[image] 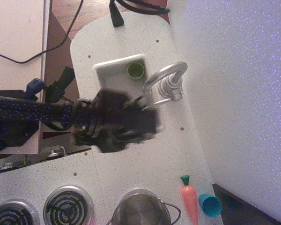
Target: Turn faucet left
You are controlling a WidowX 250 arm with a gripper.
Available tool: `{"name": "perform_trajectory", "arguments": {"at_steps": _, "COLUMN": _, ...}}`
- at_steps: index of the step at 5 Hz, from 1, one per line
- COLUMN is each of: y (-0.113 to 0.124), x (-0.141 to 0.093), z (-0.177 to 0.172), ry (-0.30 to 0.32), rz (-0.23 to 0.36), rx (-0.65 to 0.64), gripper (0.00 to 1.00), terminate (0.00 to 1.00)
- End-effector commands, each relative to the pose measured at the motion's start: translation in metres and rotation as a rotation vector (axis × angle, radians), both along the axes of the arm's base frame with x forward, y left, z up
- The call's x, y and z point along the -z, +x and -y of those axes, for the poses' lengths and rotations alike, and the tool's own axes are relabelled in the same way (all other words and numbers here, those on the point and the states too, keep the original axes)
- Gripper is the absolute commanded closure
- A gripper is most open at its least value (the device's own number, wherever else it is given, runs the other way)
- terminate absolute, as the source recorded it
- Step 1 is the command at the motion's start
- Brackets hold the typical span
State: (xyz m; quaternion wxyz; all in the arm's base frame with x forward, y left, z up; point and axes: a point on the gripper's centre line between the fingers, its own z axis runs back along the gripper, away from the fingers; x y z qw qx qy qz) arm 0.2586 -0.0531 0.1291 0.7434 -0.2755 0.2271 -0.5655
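At the far left a dark arm wrapped in blue-speckled sleeving reaches in across the counter edge, and below it two coil burners point(68, 205) sit at the bottom of the white speckled countertop point(145, 166). The arm ends in the black gripper point(147, 123), which is blurred and hangs over the lower half of the white sink basin point(113, 70); the blur and the top-down angle hide its jaws, so I cannot tell whether they are apart or closed. In the far corner of the sink stands a small green cup point(136, 70). Just to the right of the gripper, at the sink's right rim, stands the faucet point(168, 83), its shiny hooked spout arching back over the basin edge toward the green cup and its small side lever pointing toward the gripper's upper right corner; whether the two touch cannot be told. Along the bottom edge a steel pot point(140, 210) is partly cut off, then a toy carrot point(189, 198) and a blue cup point(210, 205) lie side by side near the white wall point(239, 93) on the right.
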Motion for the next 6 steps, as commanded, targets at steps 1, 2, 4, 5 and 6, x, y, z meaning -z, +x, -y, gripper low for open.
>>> {"name": "perform_trajectory", "arguments": {"at_steps": 1, "y": 0.045, "x": 0.007, "z": -0.02, "ry": 0.0, "rz": -0.112, "rx": -0.233, "gripper": 0.0, "terminate": 0.0}}
{"name": "perform_trajectory", "arguments": {"at_steps": 2, "y": 0.051, "x": 0.023, "z": -0.036, "ry": 0.094, "rz": -0.124, "rx": -0.265, "gripper": 0.0, "terminate": 0.0}}
{"name": "perform_trajectory", "arguments": {"at_steps": 4, "y": 0.036, "x": -0.007, "z": -0.044, "ry": 0.047, "rz": -0.003, "rx": -0.267, "gripper": 0.0, "terminate": 0.0}}
{"name": "perform_trajectory", "arguments": {"at_steps": 5, "y": 0.037, "x": -0.038, "z": -0.051, "ry": 0.032, "rz": 0.164, "rx": -0.225, "gripper": 0.0, "terminate": 0.0}}
{"name": "perform_trajectory", "arguments": {"at_steps": 6, "y": 0.035, "x": -0.056, "z": -0.06, "ry": 0.023, "rz": 0.337, "rx": -0.227, "gripper": 0.0, "terminate": 0.0}}
